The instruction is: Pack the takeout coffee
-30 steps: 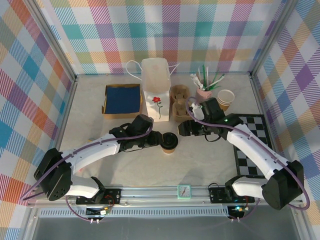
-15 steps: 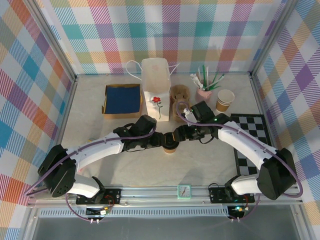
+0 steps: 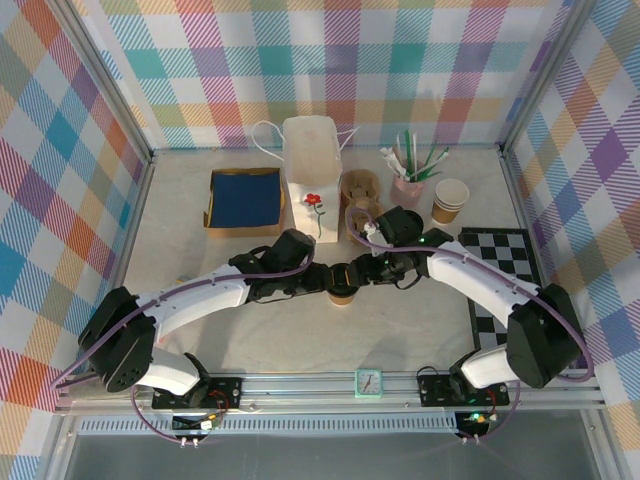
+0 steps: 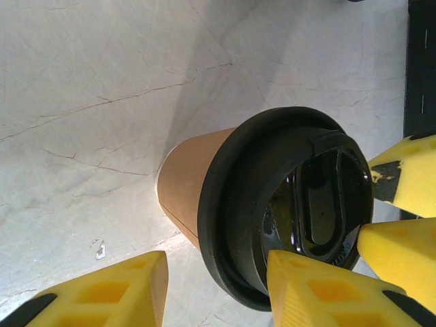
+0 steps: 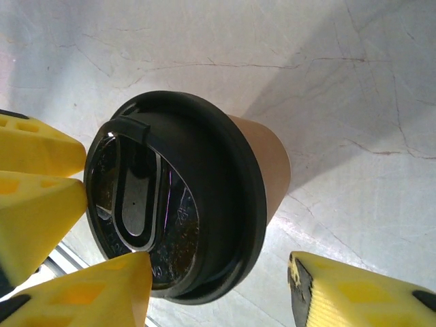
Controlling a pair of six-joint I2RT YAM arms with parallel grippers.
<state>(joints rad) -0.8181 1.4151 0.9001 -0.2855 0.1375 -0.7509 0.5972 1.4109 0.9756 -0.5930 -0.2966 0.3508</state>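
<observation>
The takeout coffee, a small brown paper cup with a black lid, stands upright on the table between both grippers. My left gripper reaches it from the left and my right gripper from the right. In the left wrist view the coffee sits just past my left gripper. One yellow finger overlaps the lid, and bare table shows between the other finger and the cup. In the right wrist view my right gripper straddles the coffee the same way, with a wide gap on its right side.
The white flowered paper bag stands open behind the coffee, with a brown cup tray beside it. A blue-lined box lies at the back left. A lidless cup, a pink straw holder and a checkerboard mat are on the right.
My right gripper has swung left onto the coffee and its jaws have narrowed. The left gripper has edged slightly right; the cup has stayed put.
</observation>
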